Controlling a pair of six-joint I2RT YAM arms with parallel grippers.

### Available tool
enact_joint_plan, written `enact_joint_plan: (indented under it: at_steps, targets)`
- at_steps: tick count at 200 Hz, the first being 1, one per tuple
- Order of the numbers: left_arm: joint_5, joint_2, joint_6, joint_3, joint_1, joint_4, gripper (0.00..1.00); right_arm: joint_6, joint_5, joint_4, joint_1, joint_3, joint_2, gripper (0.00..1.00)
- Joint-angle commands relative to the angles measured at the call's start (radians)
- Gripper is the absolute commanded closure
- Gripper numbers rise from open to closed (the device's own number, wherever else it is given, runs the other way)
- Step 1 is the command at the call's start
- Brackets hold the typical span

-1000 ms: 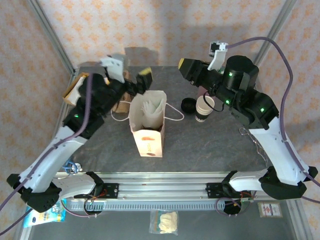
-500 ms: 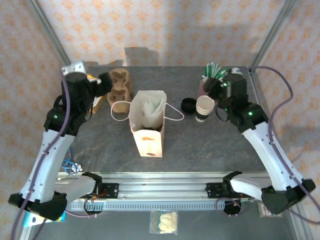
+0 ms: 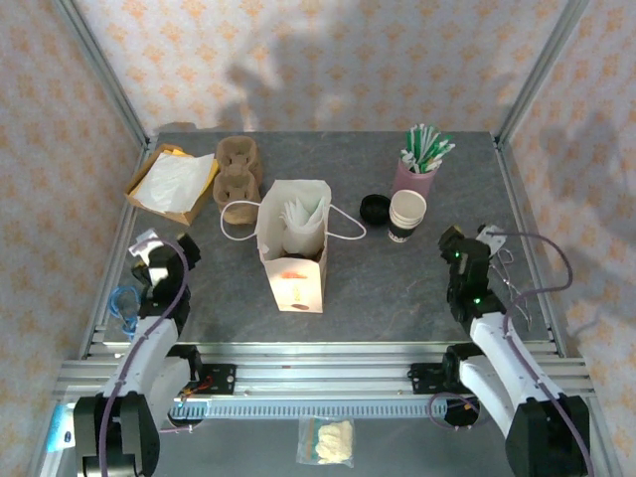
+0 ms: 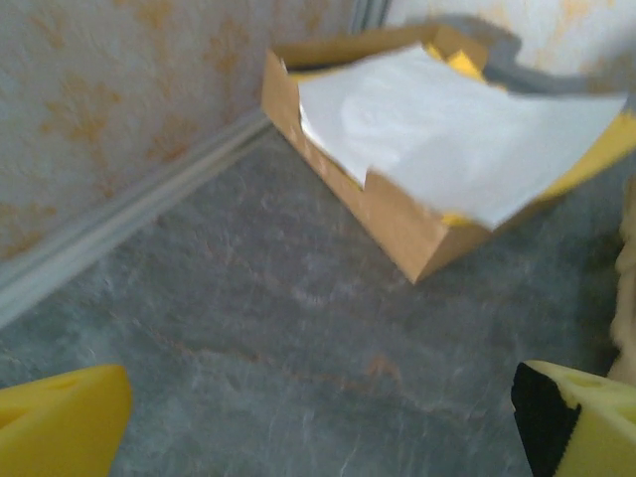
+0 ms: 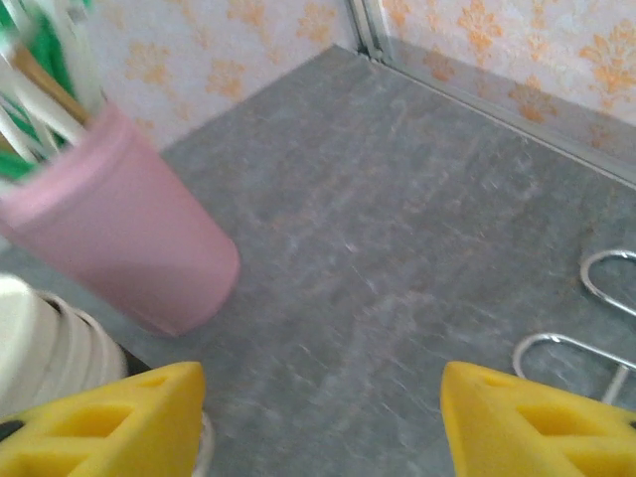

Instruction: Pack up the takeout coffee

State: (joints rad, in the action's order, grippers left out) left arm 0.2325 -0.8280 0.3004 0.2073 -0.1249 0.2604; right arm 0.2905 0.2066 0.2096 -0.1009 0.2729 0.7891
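one paper bag point(image 3: 295, 273) stands mid table point(image 3: 397, 288); one cup stack point(image 3: 407, 212), one straw cup point(image 3: 414, 177), one carrier point(image 3: 237, 171), one napkin box point(image 3: 169, 184) lie toward the far edge. the takeout coffee point(image 3: 295, 241) is a dim dark shape inside the bag, well apart from the released, empty jaws of the left gripper point(image 4: 318, 417) and right gripper point(image 5: 323, 422) by the near corners.

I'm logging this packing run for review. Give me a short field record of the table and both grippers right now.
paper bag: upright, mid-table, open top, white paper showing inside
cup stack: lidless, right of the bag
loose black lid: left of the cup stack
pink straw cup: behind the stack
cup carrier: behind the bag, to its left
cardboard box: far left, white paper on top
left gripper: jaws open, empty
right gripper: jaws open, empty
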Motion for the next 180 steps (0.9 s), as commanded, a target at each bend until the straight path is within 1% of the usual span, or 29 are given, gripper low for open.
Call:
enact_joint_plan:
  at_steps: [1, 18, 30, 52, 62, 76, 82, 87, 92, 102, 110, 115, 126, 132, 142, 147, 152, 156, 159, 169, 180]
  targets:
    - [-0.121, -0.064, -0.092, -0.075, -0.004, 0.486, 0.01, -0.171, 0.012, 0.385, 0.001, -0.083, 0.039, 0.33]
    - [-0.202, -0.178, -0.122, -0.101, -0.004, 0.648, 0.01, -0.246, -0.043, 0.597, 0.002, -0.159, 0.110, 0.31]
    - [-0.235, -0.266, -0.131, -0.106, -0.004, 0.756, 0.01, -0.289, -0.070, 0.738, 0.001, -0.196, 0.186, 0.31]
    - [-0.276, -0.443, -0.142, -0.110, -0.004, 0.985, 0.01, -0.315, -0.085, 0.931, 0.002, -0.193, 0.358, 0.28]
    - [-0.296, -0.501, -0.152, -0.093, -0.003, 1.038, 0.01, -0.313, -0.097, 1.001, 0.001, -0.182, 0.440, 0.27]
    - [-0.306, -0.582, -0.181, -0.058, 0.008, 1.056, 0.01, -0.348, -0.095, 0.974, -0.009, -0.125, 0.516, 0.23]
    - [-0.320, -0.624, -0.187, -0.053, 0.010, 1.099, 0.01, -0.363, -0.095, 0.953, -0.011, -0.099, 0.536, 0.23]
    - [-0.343, -0.652, -0.198, -0.048, 0.011, 1.127, 0.01, -0.380, -0.097, 0.985, -0.011, -0.095, 0.560, 0.23]
    - [-0.359, -0.662, -0.219, -0.038, 0.023, 1.114, 0.01, -0.385, -0.098, 1.019, -0.011, -0.096, 0.589, 0.22]
    - [-0.335, -0.686, -0.248, -0.025, 0.050, 1.086, 0.01, -0.377, -0.082, 1.038, -0.010, -0.085, 0.636, 0.22]
    - [-0.315, -0.723, -0.242, -0.038, 0.057, 1.181, 0.01, -0.383, -0.093, 1.093, -0.010, -0.094, 0.680, 0.21]
    - [-0.301, -0.718, -0.232, -0.035, 0.055, 1.175, 0.01, -0.373, -0.092, 1.111, -0.004, -0.098, 0.697, 0.21]
    - [-0.288, -0.687, -0.227, -0.016, 0.056, 1.069, 0.01, -0.358, -0.104, 1.142, 0.010, -0.099, 0.732, 0.18]
    - [-0.286, -0.696, -0.229, -0.020, 0.056, 1.088, 0.01, -0.358, -0.104, 1.145, 0.012, -0.093, 0.745, 0.17]
    - [-0.283, -0.717, -0.229, -0.032, 0.056, 1.164, 0.01, -0.348, -0.121, 1.047, 0.020, -0.059, 0.726, 0.14]
    - [-0.278, -0.709, -0.229, -0.027, 0.056, 1.148, 0.01, -0.342, -0.143, 1.038, 0.034, -0.053, 0.728, 0.14]
    - [-0.273, -0.699, -0.230, -0.018, 0.059, 1.093, 0.01, -0.335, -0.145, 1.052, 0.039, -0.052, 0.736, 0.13]
    - [-0.265, -0.697, -0.232, -0.013, 0.062, 1.079, 0.01, -0.332, -0.143, 1.048, 0.042, -0.049, 0.739, 0.02]
    - [-0.257, -0.699, -0.235, -0.013, 0.067, 1.079, 0.01, -0.329, -0.147, 1.033, 0.045, -0.045, 0.736, 0.00]
    - [-0.237, -0.711, -0.243, -0.016, 0.078, 1.110, 0.01, -0.327, -0.159, 1.030, 0.052, -0.042, 0.734, 0.00]
    - [-0.245, -0.702, -0.247, -0.007, 0.080, 1.075, 0.01, -0.326, -0.159, 1.024, 0.052, -0.043, 0.730, 0.00]
